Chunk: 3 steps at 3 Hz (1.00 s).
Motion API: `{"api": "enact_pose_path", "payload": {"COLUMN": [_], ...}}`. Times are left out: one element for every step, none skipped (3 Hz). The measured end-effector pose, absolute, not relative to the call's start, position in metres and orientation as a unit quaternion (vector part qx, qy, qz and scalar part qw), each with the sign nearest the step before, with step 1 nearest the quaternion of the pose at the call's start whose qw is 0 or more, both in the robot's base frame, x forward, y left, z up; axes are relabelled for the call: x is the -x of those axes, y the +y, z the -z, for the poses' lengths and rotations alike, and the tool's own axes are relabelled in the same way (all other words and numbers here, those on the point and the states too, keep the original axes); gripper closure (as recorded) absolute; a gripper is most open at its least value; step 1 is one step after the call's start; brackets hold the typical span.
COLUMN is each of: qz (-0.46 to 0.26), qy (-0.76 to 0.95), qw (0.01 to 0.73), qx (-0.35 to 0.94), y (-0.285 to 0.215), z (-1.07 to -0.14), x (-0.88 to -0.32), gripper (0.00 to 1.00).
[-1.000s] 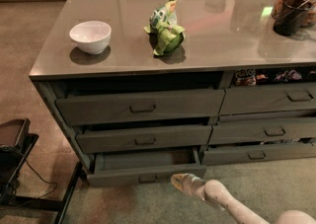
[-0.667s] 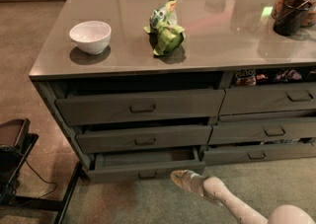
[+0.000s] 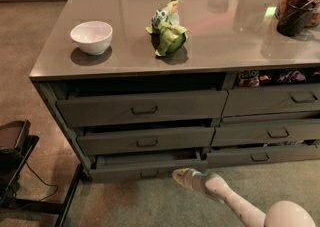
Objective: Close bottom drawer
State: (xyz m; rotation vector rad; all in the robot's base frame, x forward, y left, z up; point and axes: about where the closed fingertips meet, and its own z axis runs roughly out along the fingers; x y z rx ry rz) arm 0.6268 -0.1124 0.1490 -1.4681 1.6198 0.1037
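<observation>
- The bottom drawer [image 3: 145, 165] sits in the lower centre of the frame, lowest of the left-hand stack. It stands out a little from the cabinet, with a dark gap showing above its front, so it looks not fully shut.
- The gripper [image 3: 182, 175] is at the bottom centre, low to the floor. It is just in front of the right end of that drawer's front and right of the small pull. It is closed, but I cannot tell whether it touches the front.
- Risk: a push this far off centre could skew the drawer on its runners and jam it partly open.
- Risk: drifting right, the tip could press the neighbouring low drawer [image 3: 260, 157] instead.
- Risk: sliding down, it could slip under the front edge and push nothing.
- The bowl [image 3: 91, 36] and green bag [image 3: 167, 33] on the surface [image 3: 235, 36] are well apart from the arm, so a hard shove would probably only jolt them.
</observation>
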Motion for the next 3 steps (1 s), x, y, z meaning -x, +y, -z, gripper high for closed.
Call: {"api": "enact_pose_path", "payload": {"qz": [-0.038, -0.035, -0.031], "qy": [0.659, 0.659, 0.663], "qw": [0.455, 0.449, 0.436], "qx": [0.598, 0.603, 0.608], "y": [-0.113, -0.113, -0.113], "z": [-0.152, -0.155, -0.153], "x": [-0.636, -0.647, -0.671], "gripper": [1.0, 1.0, 1.0]}}
